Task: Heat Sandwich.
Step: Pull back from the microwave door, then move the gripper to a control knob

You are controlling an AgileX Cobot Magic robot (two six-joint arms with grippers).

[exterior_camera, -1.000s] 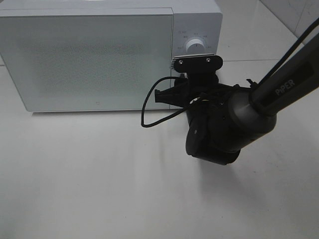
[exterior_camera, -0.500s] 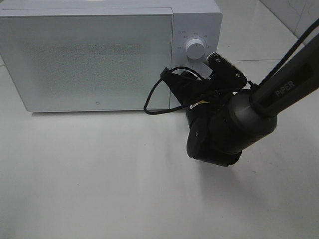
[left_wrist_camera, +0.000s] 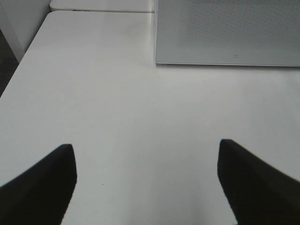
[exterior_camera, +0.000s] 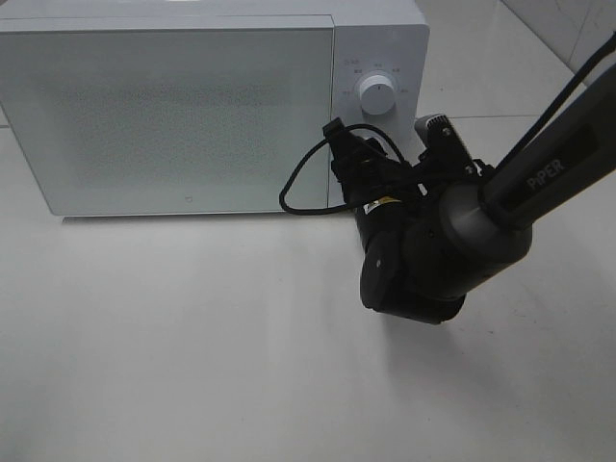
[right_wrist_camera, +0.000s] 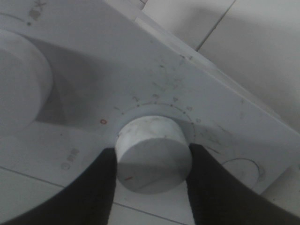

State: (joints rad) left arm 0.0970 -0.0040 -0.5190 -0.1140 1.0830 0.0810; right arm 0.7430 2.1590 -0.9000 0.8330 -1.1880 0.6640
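Note:
The sandwich is out of view in every frame. The white microwave [exterior_camera: 173, 106] stands at the back of the table with its door shut. My right gripper [right_wrist_camera: 152, 161] is at its control panel, and both dark fingers [right_wrist_camera: 93, 187] press against the sides of the lower round knob [right_wrist_camera: 152, 154]. The upper knob [exterior_camera: 376, 93] is free. In the exterior view the right wrist [exterior_camera: 414, 250] hides the fingertips and the lower knob. My left gripper [left_wrist_camera: 147, 159] hovers open above bare table, with nothing between its fingers.
The microwave's door corner [left_wrist_camera: 225, 33] shows ahead of the left gripper. A black cable [exterior_camera: 303, 183] loops off the right wrist in front of the door's right edge. The table's left edge [left_wrist_camera: 18, 70] drops off beside the left arm.
My right wrist has rolled clockwise while gripping the lower knob, so its camera mount swung from above the panel to the right. The left gripper's earlier state is not shown.

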